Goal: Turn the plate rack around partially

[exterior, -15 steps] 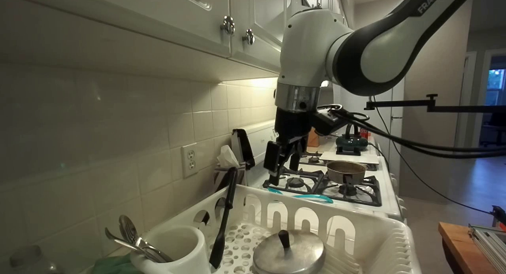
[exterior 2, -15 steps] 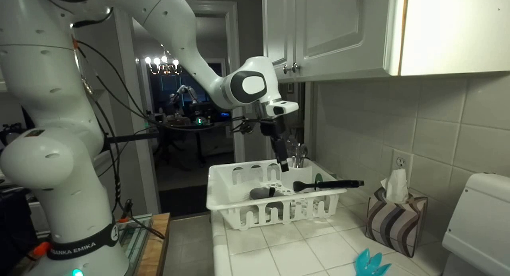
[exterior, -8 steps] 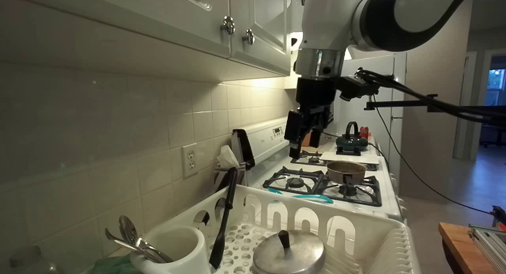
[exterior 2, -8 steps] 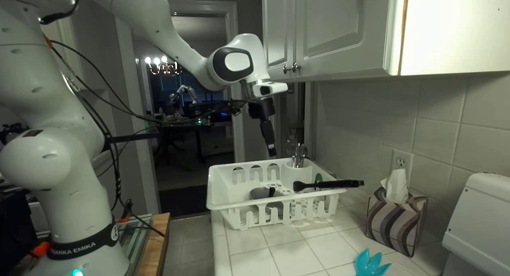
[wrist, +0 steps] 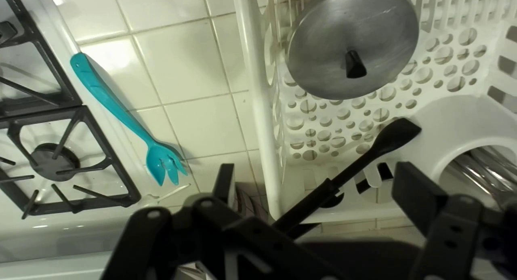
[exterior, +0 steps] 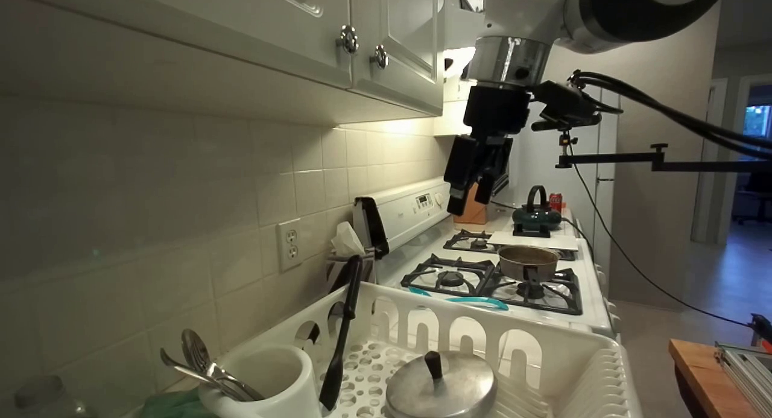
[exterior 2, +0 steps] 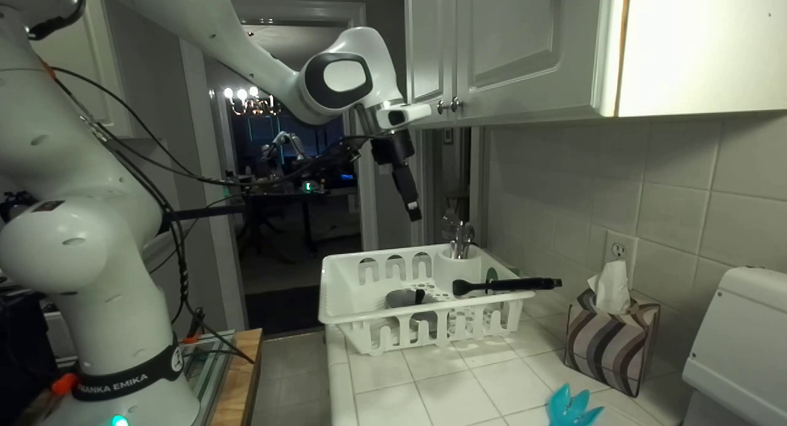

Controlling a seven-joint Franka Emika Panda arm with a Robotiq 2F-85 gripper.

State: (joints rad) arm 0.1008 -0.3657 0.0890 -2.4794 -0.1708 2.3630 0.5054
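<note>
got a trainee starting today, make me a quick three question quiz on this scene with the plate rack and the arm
1. True or false: the gripper is open and apart from the plate rack.

2. Where does the metal lid lie? (a) beside the plate rack (b) inside it (c) between the gripper's jaws

3. Fill in: in an exterior view, the pot sits on the ____.

Key: 1 true; 2 b; 3 stove

The plate rack (exterior 2: 393, 315) looks smooth plastic, the lid (wrist: 343, 33) dull metal, the tiles (wrist: 181, 66) glossy.
</note>
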